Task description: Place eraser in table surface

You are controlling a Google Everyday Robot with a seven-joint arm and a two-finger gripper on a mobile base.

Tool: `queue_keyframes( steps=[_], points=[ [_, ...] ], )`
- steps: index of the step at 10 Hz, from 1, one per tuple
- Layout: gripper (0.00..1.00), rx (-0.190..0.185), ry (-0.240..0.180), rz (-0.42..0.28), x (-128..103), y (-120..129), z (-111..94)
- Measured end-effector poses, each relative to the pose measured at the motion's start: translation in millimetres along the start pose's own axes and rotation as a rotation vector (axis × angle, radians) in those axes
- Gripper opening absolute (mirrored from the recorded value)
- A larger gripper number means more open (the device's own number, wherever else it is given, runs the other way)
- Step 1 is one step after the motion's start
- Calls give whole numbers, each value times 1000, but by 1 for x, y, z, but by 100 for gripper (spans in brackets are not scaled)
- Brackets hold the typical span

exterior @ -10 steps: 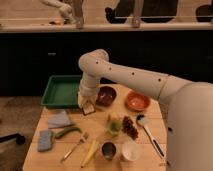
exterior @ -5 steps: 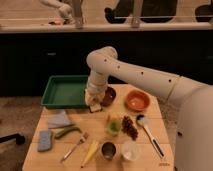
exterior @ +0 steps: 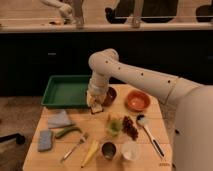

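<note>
My gripper (exterior: 95,103) hangs at the end of the white arm, just right of the green tray and left of a dark bowl. It is shut on the eraser (exterior: 97,107), a small dark block with pale cream edges. The eraser is held over the table surface (exterior: 150,162), a light tan plank top. I cannot tell how high it is held or whether the eraser touches the wood.
A green tray (exterior: 64,92) sits at the back left, a dark bowl (exterior: 110,95) and an orange bowl (exterior: 137,101) at the back. In front lie a pale blue cloth (exterior: 60,119), a blue-grey sponge (exterior: 45,140), a fork (exterior: 75,146), a banana (exterior: 91,152), two cups (exterior: 108,150), grapes (exterior: 130,127) and a ladle (exterior: 148,133).
The arm has swung right from the tray's edge, bringing the gripper with the eraser nearer the dark bowl.
</note>
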Motion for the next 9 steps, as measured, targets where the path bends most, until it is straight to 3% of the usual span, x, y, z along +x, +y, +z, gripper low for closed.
queue_keyframes(
  steps=[9],
  points=[
    [0, -2, 136, -47, 6, 29, 69]
  ],
)
